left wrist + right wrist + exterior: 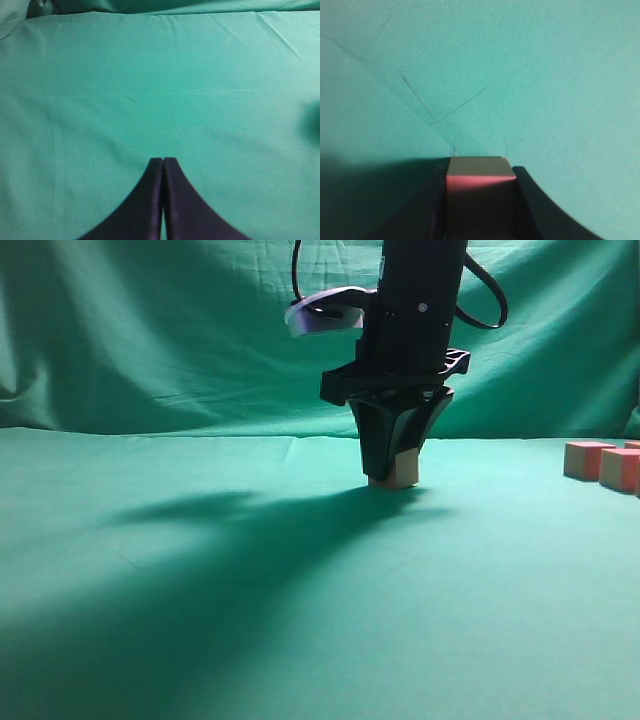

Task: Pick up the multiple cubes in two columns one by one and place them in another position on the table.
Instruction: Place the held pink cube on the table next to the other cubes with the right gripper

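Your right gripper (392,478) stands upright near the middle of the table (200,620), its fingers pinching one cube (402,471) between them. From the exterior view that cube sits down at the cloth, a pale beige face showing below the dark fingers; you cannot tell whether it rests on the cloth or hangs just above. In the right wrist view the same cube (479,175) fills the gap of the right gripper (479,200), each finger pressed against a side (beige on the far face, salmon-red on the near one).

Your left gripper (163,161) hovers over bare green cloth (150,90), its two fingers pressed together with only a thin seam between them, holding nothing.

More cubes (588,459) wait at the far right edge of the exterior view, close together, well apart from the held one.
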Robot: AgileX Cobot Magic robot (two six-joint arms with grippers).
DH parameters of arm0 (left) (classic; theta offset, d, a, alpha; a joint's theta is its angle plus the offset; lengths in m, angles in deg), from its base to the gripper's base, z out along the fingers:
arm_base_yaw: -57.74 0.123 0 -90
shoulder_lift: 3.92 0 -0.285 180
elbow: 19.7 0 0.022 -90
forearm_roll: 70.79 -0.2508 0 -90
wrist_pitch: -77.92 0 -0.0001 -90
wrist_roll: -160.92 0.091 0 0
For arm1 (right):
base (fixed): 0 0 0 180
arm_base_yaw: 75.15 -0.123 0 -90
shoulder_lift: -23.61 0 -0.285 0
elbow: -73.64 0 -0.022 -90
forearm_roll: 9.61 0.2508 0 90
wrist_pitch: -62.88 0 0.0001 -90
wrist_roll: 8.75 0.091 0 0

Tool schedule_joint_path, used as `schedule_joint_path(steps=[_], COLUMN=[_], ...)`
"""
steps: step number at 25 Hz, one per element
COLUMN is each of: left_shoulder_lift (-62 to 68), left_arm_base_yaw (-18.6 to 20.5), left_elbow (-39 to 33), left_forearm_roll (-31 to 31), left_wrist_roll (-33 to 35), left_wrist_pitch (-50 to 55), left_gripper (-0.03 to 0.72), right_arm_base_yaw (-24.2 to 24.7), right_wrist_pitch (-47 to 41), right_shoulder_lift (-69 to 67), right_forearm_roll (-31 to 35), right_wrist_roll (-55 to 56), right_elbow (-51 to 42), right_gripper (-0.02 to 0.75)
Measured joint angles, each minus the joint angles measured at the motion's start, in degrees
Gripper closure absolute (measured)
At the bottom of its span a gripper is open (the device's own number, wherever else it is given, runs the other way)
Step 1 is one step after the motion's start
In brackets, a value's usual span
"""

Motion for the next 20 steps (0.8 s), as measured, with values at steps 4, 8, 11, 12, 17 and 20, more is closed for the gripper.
schedule_joint_path(steps=[4,8,11,12,17,20], left_shoulder_lift=[0.0,0.0,0.0,0.0,0.0,0.0], left_arm_base_yaw=[0.0,0.0,0.0,0.0,0.0,0.0], left_elbow=[0.0,0.0,0.0,0.0,0.0,0.0], left_forearm_roll=[0.0,0.0,0.0,0.0,0.0,0.0], left_wrist_roll=[0.0,0.0,0.0,0.0,0.0,0.0], left_wrist_pitch=[0.0,0.0,0.0,0.0,0.0,0.0], left_gripper=[0.688,0.688,0.688,0.688,0.688,0.688], right_arm_base_yaw=[0.0,0.0,0.0,0.0,0.1,0.1], right_wrist_pitch=[0.0,0.05,0.28,0.28,-3.83,-7.65], right_shoulder_lift=[0.0,-0.06,-0.71,-0.71,-1.07,-0.58], right_forearm_roll=[0.0,0.1,0.53,0.65,1.16,1.21], right_wrist_roll=[0.0,0.23,0.51,0.76,1.55,1.66], right_elbow=[0.0,0.0,0.0,0.09,3.32,6.29], right_gripper=[0.476,0.476,0.381,0.338,0.094,0.094])
